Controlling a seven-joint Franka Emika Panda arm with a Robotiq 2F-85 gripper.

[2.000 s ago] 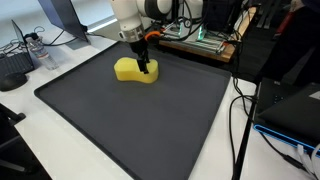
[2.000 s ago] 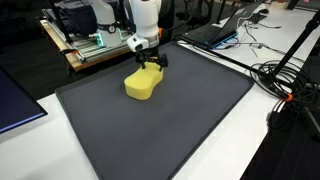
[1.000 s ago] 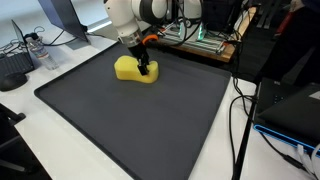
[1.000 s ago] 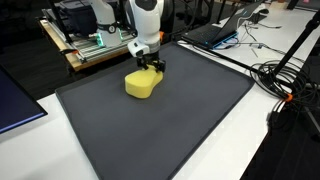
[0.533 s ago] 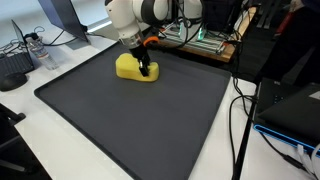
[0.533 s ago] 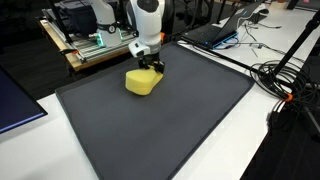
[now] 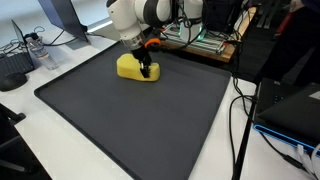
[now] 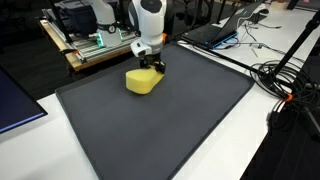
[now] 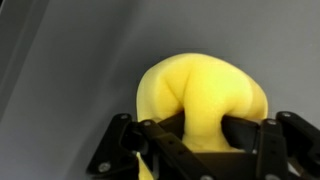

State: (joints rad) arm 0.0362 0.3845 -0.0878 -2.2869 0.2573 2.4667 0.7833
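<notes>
A soft yellow sponge (image 7: 130, 68) (image 8: 141, 82) lies near the far edge of the dark grey mat (image 7: 130, 120) (image 8: 170, 120). My gripper (image 7: 145, 70) (image 8: 156, 66) comes down onto one end of it and is shut on it. In the wrist view the black fingers (image 9: 245, 133) pinch the sponge (image 9: 205, 95) into a narrow waist, so the foam bulges above the jaws. The gripper (image 9: 203, 135) fills the bottom of that view.
A white table (image 7: 40, 150) carries the mat. Behind it stand a wooden tray with electronics (image 7: 200, 42) (image 8: 85, 45), a monitor (image 7: 60, 15) and a laptop (image 8: 215, 30). Cables (image 8: 285, 85) run along one side; dark equipment (image 7: 290, 100) sits beside the mat.
The jaws have shut on the sponge's end, squeezing it in. The sponge has bunched up and shifted slightly under the gripper; the arm has moved down a little.
</notes>
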